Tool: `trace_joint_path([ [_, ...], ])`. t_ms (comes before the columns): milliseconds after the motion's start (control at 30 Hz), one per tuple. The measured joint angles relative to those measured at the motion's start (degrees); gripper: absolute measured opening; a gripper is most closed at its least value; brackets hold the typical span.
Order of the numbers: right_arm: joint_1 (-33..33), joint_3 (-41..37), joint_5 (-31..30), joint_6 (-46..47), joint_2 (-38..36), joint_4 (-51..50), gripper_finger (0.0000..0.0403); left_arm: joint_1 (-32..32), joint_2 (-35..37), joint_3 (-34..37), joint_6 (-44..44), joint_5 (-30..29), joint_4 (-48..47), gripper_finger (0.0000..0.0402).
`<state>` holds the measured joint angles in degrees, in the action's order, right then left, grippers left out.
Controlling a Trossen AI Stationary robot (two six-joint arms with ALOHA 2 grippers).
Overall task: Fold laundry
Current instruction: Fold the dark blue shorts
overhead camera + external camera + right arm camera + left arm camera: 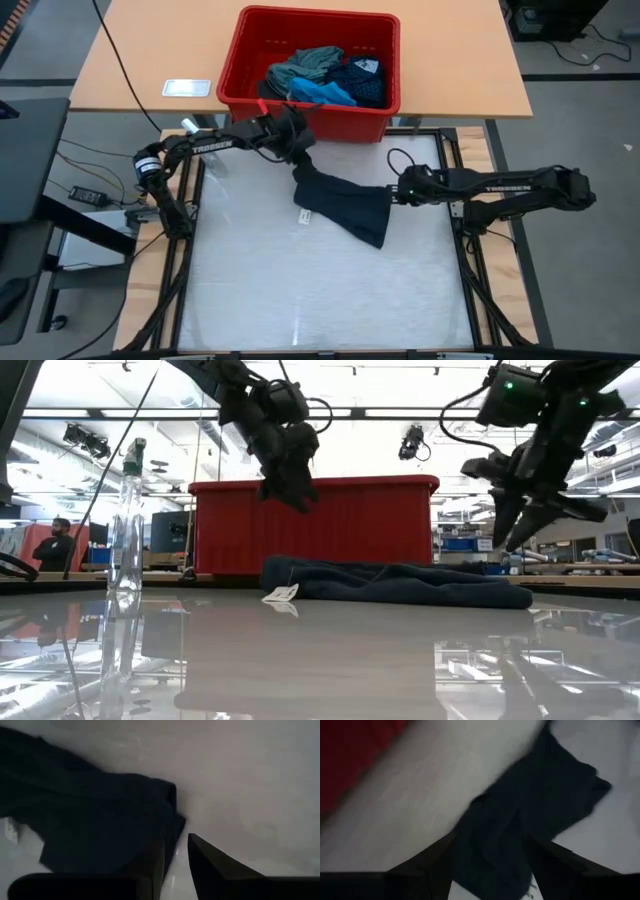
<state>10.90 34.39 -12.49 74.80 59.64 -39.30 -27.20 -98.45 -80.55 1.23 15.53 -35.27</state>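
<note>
From above: dark navy garment [340, 205] lies crumpled mid-table, my left gripper [297, 152] over its top end, right gripper [396, 190] at its side. Low down, both hang clear of it, jaws parted, empty. Wrist views agree. Looks like laying-out; next I'd regrip corners and spread it flat.

Wooden desk [460, 70] on grey floor [580, 130].

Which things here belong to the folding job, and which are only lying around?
Belong to the job:
dark navy garment on the table
clothes in the red bin
left gripper
right gripper

Just lying about:
clear bottle
white card
</note>
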Motion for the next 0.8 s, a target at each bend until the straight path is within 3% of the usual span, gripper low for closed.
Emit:
trace_joint_path([
  [133, 0.06, -0.02, -0.02, -7.66, -0.55, 6.23, 0.0094, 0.9, 0.02, 1.63, -0.62, 6.15, 1.02, 0.0234],
  [233, -0.84, 0.01, 4.99, -15.01, 1.04, 15.29, 0.0094, 2.69, -0.02, 4.09, -0.9, 7.23, 2.78, 0.0226],
  [333, -2.53, 0.04, 5.5, -18.45, 4.67, 19.22, 0.0092, 5.0, -0.02, 8.17, -3.72, 7.23, 7.21, 0.0218],
  [600, -12.49, 0.0, 6.02, -40.38, 11.51, 23.9, 0.0104, 11.24, -0.17, 13.09, -17.01, -3.72, 5.63, 0.0219],
  [800, -16.76, 0.0, 0.21, -52.28, 15.37, 24.07, 0.0146, 14.17, -0.47, 13.08, -30.01, -8.51, 5.78, 0.0232],
])
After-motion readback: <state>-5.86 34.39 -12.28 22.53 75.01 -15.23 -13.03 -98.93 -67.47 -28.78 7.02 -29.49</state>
